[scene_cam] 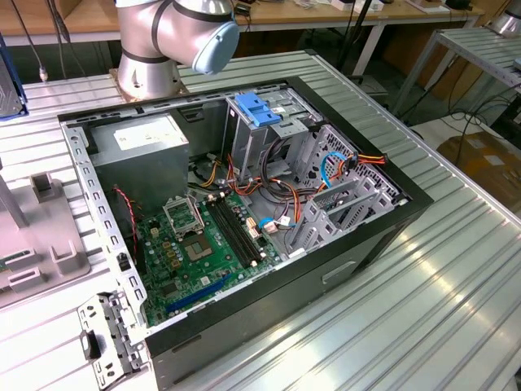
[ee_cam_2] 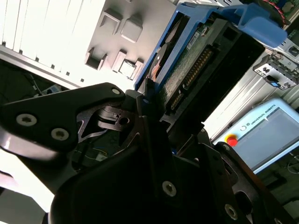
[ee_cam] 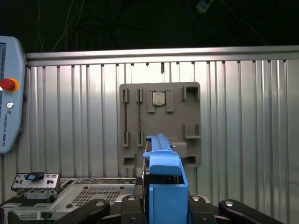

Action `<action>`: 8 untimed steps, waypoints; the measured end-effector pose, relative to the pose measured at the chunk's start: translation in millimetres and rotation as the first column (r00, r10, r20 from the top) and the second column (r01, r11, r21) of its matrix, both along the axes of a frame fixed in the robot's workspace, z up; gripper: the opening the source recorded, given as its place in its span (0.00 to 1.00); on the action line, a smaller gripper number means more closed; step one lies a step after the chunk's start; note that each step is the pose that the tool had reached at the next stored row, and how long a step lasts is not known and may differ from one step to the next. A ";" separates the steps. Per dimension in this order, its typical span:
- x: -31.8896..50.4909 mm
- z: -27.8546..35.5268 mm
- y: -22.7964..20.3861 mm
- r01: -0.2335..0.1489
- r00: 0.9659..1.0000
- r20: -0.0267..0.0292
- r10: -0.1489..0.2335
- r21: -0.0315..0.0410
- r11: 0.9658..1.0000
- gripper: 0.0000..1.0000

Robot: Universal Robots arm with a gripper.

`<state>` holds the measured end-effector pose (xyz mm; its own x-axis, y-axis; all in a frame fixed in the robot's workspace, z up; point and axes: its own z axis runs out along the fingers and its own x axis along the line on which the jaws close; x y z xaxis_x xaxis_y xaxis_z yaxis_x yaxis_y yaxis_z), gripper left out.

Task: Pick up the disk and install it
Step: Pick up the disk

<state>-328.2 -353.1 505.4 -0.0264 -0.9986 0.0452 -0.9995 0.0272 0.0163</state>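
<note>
Ribbed aluminium table carries much of what I can see from here. The open computer case lies on its side on it, with the arm based behind it in the exterior view.

In the first wrist view a grey fixture tray lies flat on the ribs. In front of it, clear of the table and outside the case, is the disk. It stands on edge with a blue side rail towards the camera, and the gripper is clamped on it, one black finger on each side. The second wrist view shows the disk's connector edge and dark underside jutting out past the fingers.

My worries, as I judge them:
- **Grip:** the hold looks to be near one end, so the long overhang could let the disk pivot or slip if I move sharply.
- **Drive cage:** the blue bracket and the loose orange and black cables crowd it, so a rail could snag or go in skewed.
- **Board:** a dropped disk could land on it.
</note>
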 end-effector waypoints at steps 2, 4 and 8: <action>0.0 -1.2 -0.9 0.000 1.000 0.000 0.000 0.000 1.000 0.36; 0.0 -2.2 -1.5 0.000 1.000 0.000 0.000 0.000 1.000 0.36; 0.0 -4.0 -2.7 0.000 1.000 0.000 0.000 0.000 1.000 0.36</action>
<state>-328.1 -355.8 501.4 -0.0265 -0.9986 0.0452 -0.9995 0.0272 0.0163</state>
